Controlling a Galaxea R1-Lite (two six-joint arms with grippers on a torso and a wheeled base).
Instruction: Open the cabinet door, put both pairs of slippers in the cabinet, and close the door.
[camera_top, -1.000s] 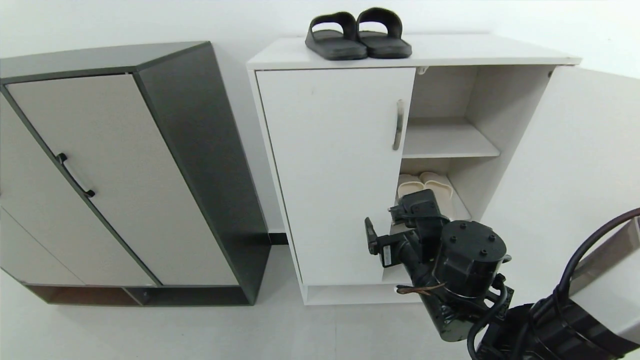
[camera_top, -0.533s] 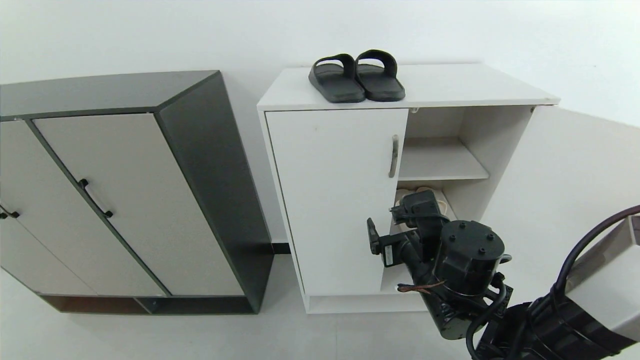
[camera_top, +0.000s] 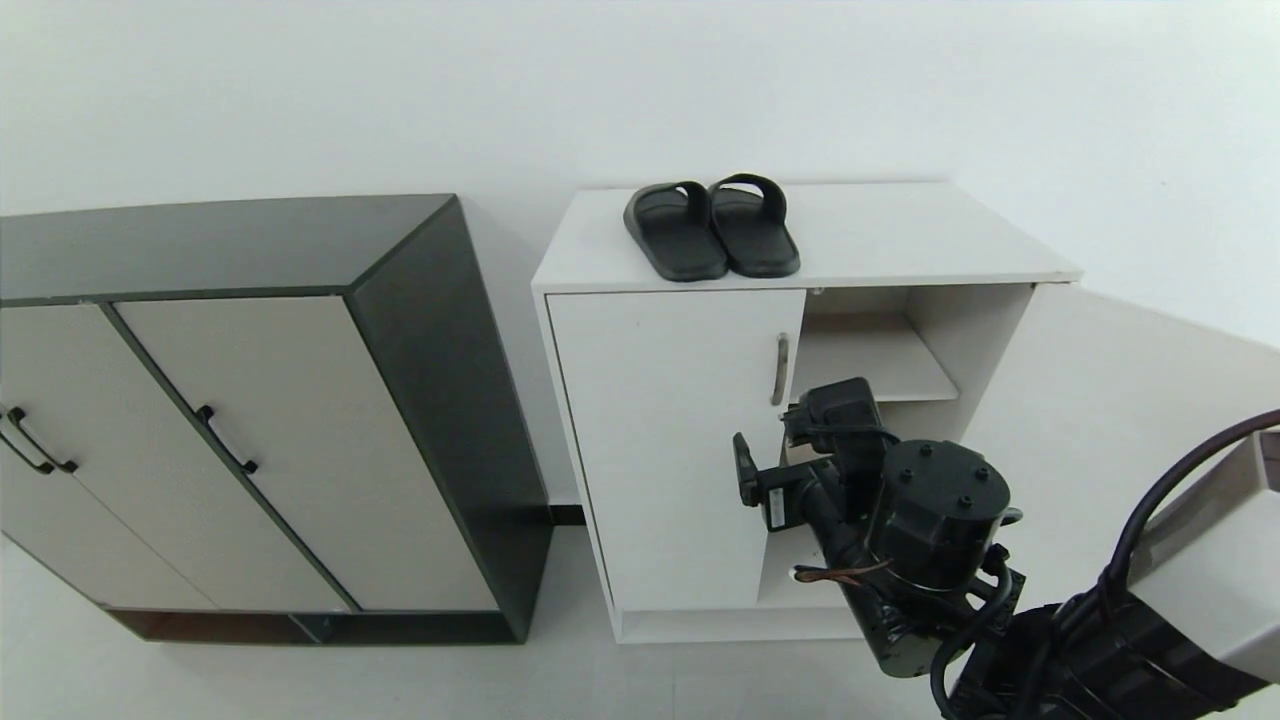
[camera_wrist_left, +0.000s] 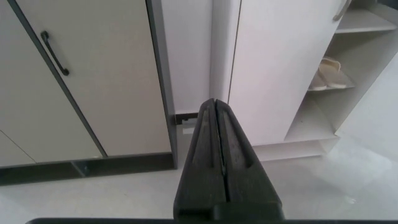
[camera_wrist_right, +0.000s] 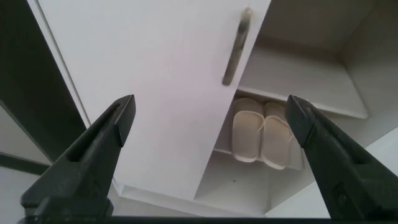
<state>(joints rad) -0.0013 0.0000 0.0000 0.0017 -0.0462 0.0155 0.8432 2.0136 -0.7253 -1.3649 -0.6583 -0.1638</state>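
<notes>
A pair of black rubber slide slippers (camera_top: 712, 228) sits side by side on top of the white two-shelf cabinet (camera_top: 900, 235), waiting to be stowed. A pair of cream slippers (camera_wrist_right: 261, 132) already lies on the lower shelf of the cabinet's open right bay. The right gripper (camera_wrist_right: 210, 106) hangs before the closed left door's metal handle (camera_wrist_right: 235, 46), jaws spread wide and holding nothing, probably kept free for the black pair. The left gripper (camera_wrist_left: 215, 112), jaws pressed together, points toward the gap beside the neighbouring dark grey cabinet (camera_top: 250, 400). In the head view the right arm hides the lower shelf, and the open bay's own door cannot be made out.
</notes>
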